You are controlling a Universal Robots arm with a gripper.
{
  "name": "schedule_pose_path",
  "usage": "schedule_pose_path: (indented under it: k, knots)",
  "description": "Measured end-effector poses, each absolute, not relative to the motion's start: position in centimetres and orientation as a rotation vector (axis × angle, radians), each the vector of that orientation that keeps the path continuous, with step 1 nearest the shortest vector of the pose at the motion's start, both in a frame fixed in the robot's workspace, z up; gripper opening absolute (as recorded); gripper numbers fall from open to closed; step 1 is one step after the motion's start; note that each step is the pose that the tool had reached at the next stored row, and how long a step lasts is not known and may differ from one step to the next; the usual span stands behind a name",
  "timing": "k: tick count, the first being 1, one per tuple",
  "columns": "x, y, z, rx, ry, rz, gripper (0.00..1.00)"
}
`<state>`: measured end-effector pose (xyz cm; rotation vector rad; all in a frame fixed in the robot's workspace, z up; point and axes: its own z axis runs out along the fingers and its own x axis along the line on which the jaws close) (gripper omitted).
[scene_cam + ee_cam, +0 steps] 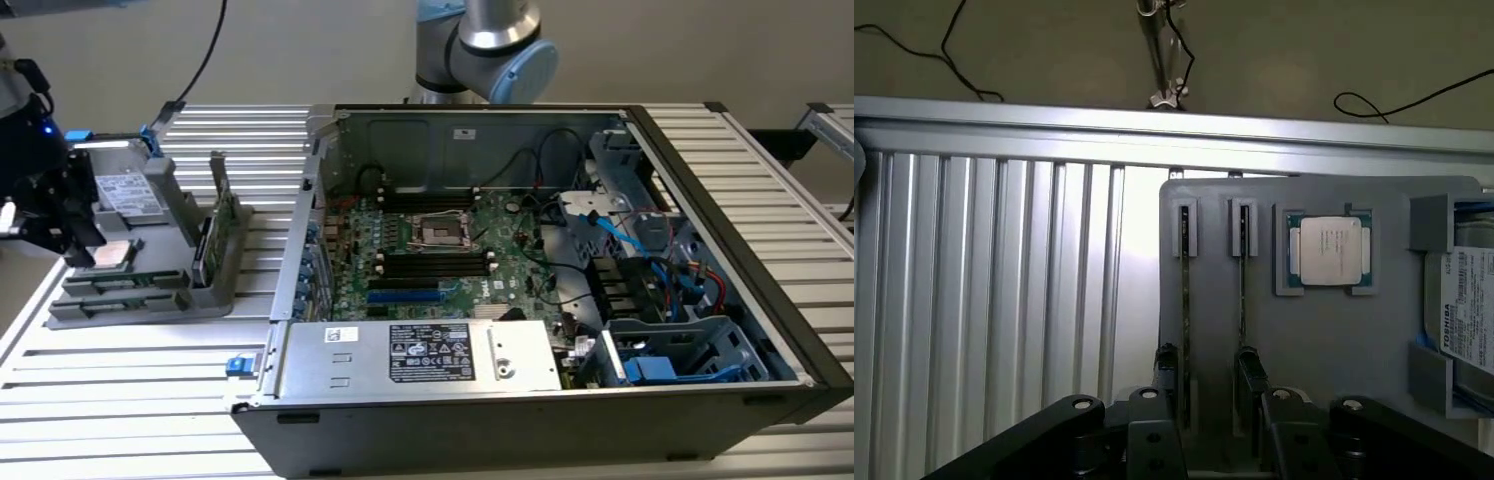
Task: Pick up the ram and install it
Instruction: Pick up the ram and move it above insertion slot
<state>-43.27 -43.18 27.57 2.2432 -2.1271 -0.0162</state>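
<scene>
The holder (1334,340) is grey, the processor (1331,250) silver, the motherboard (514,225) green.

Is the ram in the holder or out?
In: the ram stands on edge in a holder slot; open gripper holds nothing.

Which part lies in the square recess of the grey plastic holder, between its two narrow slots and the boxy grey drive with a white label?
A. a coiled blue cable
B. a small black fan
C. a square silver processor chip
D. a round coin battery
C: a square silver processor chip lies flat in that recess of the grey plastic holder, with the two narrow slots on one side and the boxy grey drive with a white label on the other.
</scene>
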Motion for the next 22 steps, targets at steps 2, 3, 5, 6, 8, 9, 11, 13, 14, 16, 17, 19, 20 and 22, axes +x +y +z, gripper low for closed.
schedule_pose_path:
  k: [2,3,5,6,8,9,11,13,14,16,17,19,20,22]
  knots:
    - [-43.3,-43.3,27.2,2.243,-2.127,-0.016,0.36]
    - [-43.4,-43.4,27.0,2.243,-2.127,-0.016,0.36]
    - [-43.4,-43.5,26.7,2.244,-2.127,-0.016,0.36]
    - [-43.4,-43.6,26.5,2.244,-2.127,-0.016,0.36]
    - [-43.4,-43.7,26.1,2.244,-2.126,-0.016,0.36]
    - [-43.4,-43.7,25.9,2.244,-2.126,-0.016,0.36]
    - [-43.4,-43.8,25.6,2.245,-2.125,-0.016,0.36]
    - [-43.4,-43.9,25.2,2.246,-2.125,-0.016,0.36]
    - [-43.4,-44.0,25.0,2.246,-2.124,-0.016,0.36]
    - [-43.4,-44.0,24.7,2.246,-2.124,-0.016,0.36]
    - [-43.4,-44.1,24.5,2.247,-2.123,-0.016,0.36]
    - [-43.4,-44.1,24.1,2.248,-2.123,-0.017,0.36]
    - [-43.4,-44.1,23.9,2.248,-2.123,-0.017,0.36]
    - [-43.4,-44.2,23.6,2.25,-2.122,-0.018,0.36]
